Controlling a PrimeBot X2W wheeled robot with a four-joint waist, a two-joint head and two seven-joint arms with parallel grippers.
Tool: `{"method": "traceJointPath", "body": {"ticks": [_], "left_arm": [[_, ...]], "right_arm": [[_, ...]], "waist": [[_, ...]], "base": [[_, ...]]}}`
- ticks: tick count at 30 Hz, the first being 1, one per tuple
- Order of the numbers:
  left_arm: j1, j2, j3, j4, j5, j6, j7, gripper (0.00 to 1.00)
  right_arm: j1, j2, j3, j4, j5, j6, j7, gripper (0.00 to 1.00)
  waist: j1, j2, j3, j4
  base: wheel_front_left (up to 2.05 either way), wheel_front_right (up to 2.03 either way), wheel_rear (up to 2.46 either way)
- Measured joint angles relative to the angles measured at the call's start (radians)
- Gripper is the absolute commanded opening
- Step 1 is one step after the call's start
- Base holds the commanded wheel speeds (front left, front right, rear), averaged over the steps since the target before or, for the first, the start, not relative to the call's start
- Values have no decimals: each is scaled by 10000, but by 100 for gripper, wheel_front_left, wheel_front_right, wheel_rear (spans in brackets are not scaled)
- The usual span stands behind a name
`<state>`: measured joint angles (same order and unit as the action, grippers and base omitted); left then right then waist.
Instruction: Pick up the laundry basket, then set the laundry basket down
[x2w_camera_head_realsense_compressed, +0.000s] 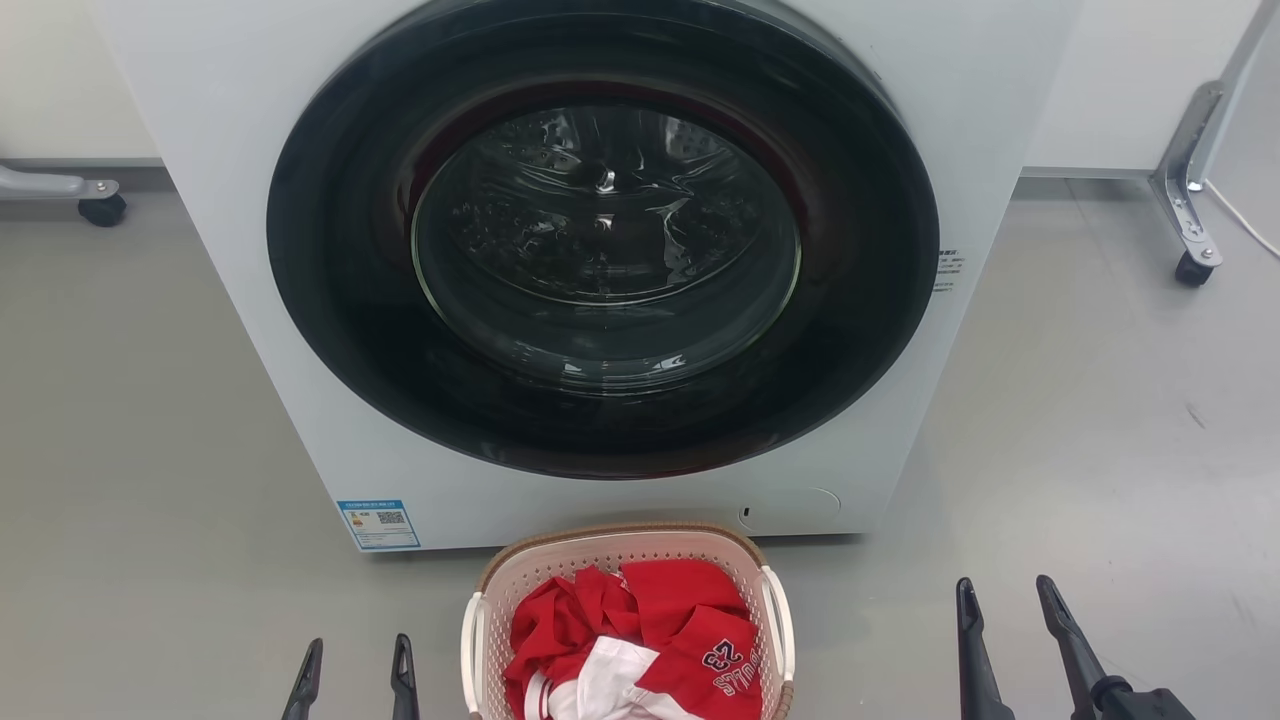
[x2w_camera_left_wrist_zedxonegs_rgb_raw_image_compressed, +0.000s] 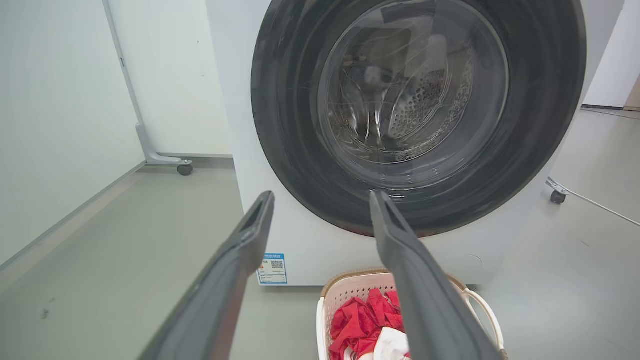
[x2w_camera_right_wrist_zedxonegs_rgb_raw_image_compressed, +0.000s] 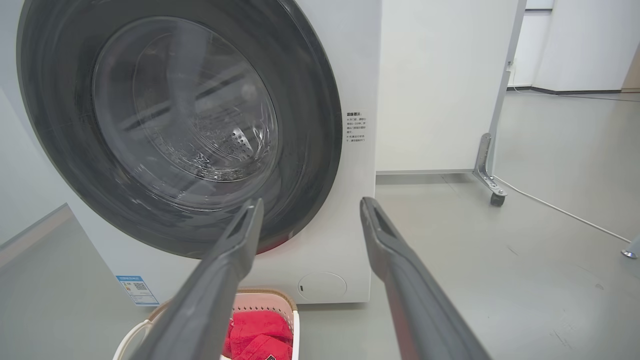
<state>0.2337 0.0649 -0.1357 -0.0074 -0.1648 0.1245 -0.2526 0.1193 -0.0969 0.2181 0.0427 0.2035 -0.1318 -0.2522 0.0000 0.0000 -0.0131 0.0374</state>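
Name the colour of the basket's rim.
Brown woven-look rim on cream-pink plastic laundry basket; head view.

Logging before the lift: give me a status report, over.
Left pincer open, right pincer open, both empty. Laundry basket on floor before washer, red clothes inside. Nothing blocking the handles.

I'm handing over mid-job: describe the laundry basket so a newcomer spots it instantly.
Find the big white front-loading washer with its dark round door. On the grey floor directly before it, below the door, sits the laundry basket. It is the small cream-pink perforated tub with a brown woven rim, white side handles and red clothing inside.
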Motion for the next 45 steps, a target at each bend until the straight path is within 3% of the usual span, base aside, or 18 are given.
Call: {"method": "traceJointPath", "body": {"ticks": [24, 25, 34, 45], "left_arm": [[2, -8, -58, -290, 481, 0, 0, 100], [2, -6, -63, -290, 491, 0, 0, 0], [3, -27, -38, 337, 341, -29, 44, 0], [-124, -38, 244, 642, -1152, -318, 437, 0]], "right_arm": [[372, 297, -512, -748, -552, 0, -2, 100], [372, 303, -525, -759, -562, 0, -2, 0], [401, 345, -504, -73, -483, 42, 59, 0], [329, 370, -851, 190, 1122, 284, 476, 0]], "waist": [[0, 1, 103, -27], [0, 1, 106, -28], [0, 1, 117, -36], [0, 0, 123, -78]], "base": [[0, 0, 0], [0, 0, 0], [0, 0, 0], [0, 0, 0]]}}
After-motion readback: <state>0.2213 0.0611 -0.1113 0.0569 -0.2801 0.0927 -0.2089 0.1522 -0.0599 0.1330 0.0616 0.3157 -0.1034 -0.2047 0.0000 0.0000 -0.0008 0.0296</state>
